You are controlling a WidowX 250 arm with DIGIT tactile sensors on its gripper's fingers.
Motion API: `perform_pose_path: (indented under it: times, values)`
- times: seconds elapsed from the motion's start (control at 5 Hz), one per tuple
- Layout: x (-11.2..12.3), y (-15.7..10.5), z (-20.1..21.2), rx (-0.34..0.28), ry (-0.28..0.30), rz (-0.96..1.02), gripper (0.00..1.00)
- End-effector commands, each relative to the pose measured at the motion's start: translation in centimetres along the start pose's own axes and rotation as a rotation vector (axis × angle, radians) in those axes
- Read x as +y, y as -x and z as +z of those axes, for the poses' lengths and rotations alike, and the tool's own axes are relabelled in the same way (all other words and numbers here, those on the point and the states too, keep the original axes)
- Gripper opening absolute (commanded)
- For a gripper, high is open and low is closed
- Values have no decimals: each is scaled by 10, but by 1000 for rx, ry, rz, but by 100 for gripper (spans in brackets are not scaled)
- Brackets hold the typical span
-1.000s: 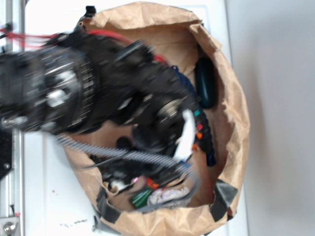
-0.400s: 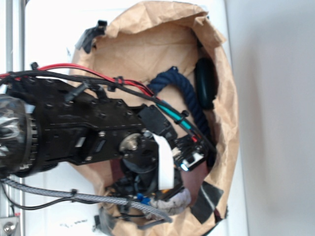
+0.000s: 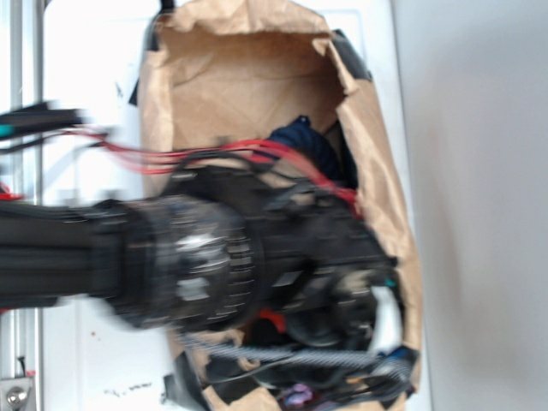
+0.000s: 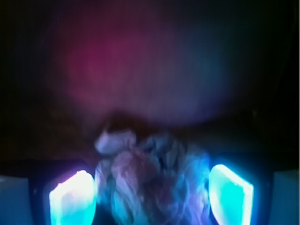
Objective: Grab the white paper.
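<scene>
The white paper [image 4: 150, 180] appears in the wrist view as a creased, lumpy wad lying between the two glowing fingers [image 4: 72, 199] of the gripper [image 4: 151, 197]. We see the jaws spread wide, one finger on each side of the wad. The left finger sits just beside the paper; whether either finger touches it we cannot tell, since the view is dim and blurred. We see no firm hold on the wad.

In the exterior view, the paper itself is hidden. The black arm [image 3: 197, 261] reaches across from the left edge of the table [image 3: 94, 77] into the brown paper bag [image 3: 240, 77], and its far end sits low in the bag's near right corner. A dark blue rope [image 3: 304, 141] lies inside the bag near its right wall. Red wires [image 3: 214, 157] run along the arm.
</scene>
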State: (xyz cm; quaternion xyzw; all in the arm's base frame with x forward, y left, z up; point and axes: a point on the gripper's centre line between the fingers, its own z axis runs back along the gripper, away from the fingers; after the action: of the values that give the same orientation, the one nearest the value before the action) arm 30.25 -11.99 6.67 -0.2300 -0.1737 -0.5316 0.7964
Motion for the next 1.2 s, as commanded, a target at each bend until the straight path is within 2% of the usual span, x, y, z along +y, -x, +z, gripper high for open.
perform_pose_path:
  times: [0.0, 0.2, 0.4, 0.6, 0.8, 1.0]
  values:
    - [-3, -21, -9, 101, -185, 15, 0]
    - [-5, -11, -8, 51, -224, 5, 0]
    - [-10, 2, -15, 80, -312, 0, 0]
    - [-11, 10, -9, 94, -316, 16, 0]
    - [-8, 9, 19, 124, -393, 174, 0]
    - [2, 10, 55, 202, -501, 395, 0]
